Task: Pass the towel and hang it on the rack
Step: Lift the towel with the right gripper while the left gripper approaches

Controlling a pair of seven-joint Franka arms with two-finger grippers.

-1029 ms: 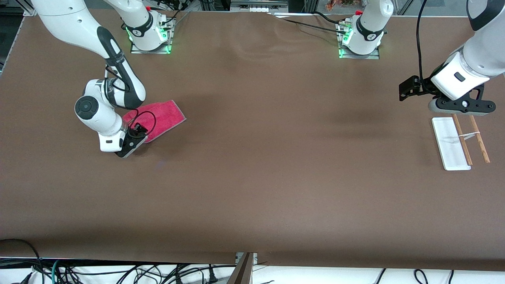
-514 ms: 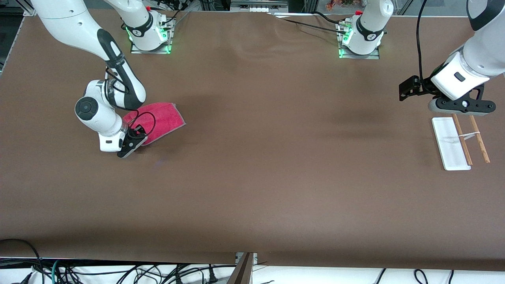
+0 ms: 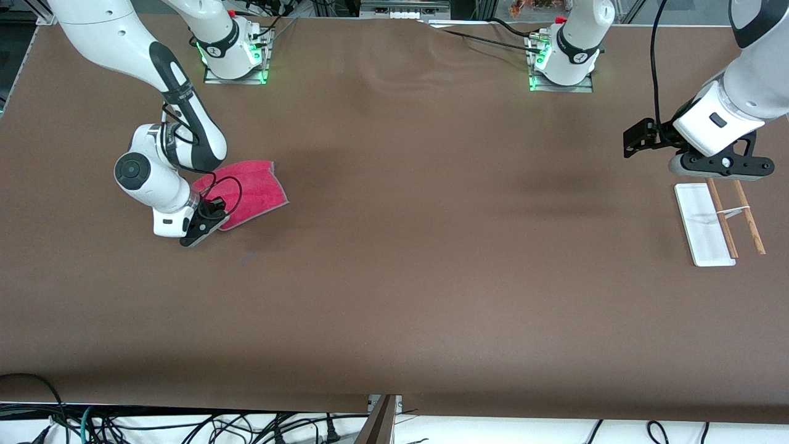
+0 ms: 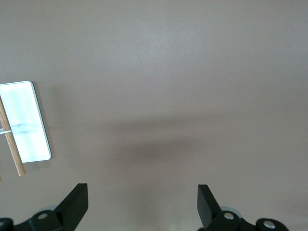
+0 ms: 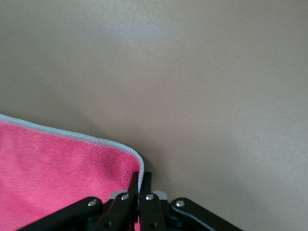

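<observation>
The towel (image 3: 249, 192) is a pink-red terry cloth with a thin grey edge, lying at the right arm's end of the table with one corner pinched. The rack (image 3: 718, 219), a white base with two brown rods, sits at the left arm's end.

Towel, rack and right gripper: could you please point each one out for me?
towel (image 3: 256, 188): front view, middle of its pink top.
rack (image 3: 703, 225): front view, its flat white base.
right gripper (image 5: 139, 185): right wrist view, between its fingers, shut on the towel's edge.
</observation>
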